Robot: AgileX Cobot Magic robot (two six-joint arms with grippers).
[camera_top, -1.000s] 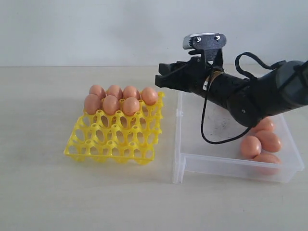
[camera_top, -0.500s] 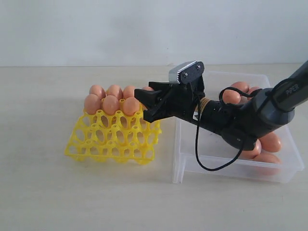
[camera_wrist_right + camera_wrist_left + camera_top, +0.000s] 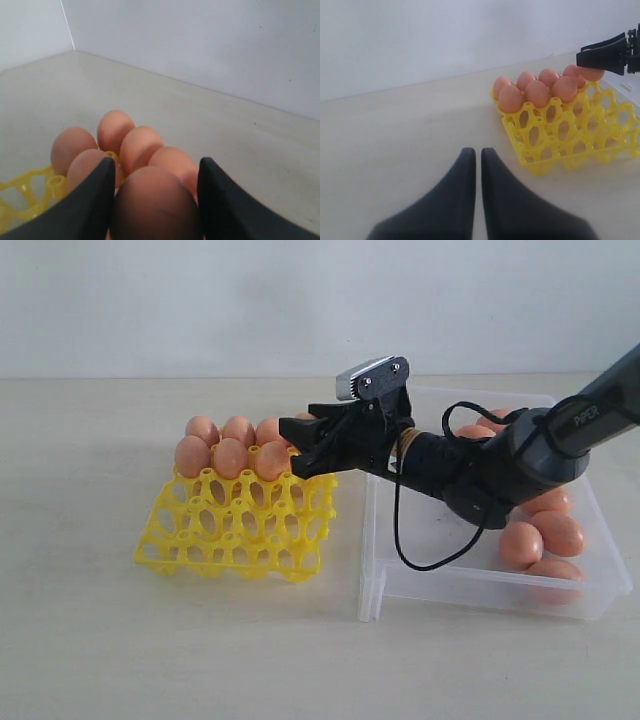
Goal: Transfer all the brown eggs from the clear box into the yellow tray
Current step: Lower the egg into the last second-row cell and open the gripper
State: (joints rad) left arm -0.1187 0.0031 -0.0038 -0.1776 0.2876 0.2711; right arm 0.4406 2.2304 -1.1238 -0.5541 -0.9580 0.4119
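Fingers (image 3: 225, 205) of the right gripper (image 3: 292, 448) are spread an egg's width and clamp one brown egg (image 3: 155, 205), whose long axis seems to run along them. Just below them sits the yellow tray (image 3: 230, 540), with seven eggs (image 3: 230, 455) in the cups beside and beyond. Behind them, the clear box (image 3: 470, 585) holds several more. The left gripper (image 3: 476, 150) is pinched closed and empty, with the tray ahead of it.
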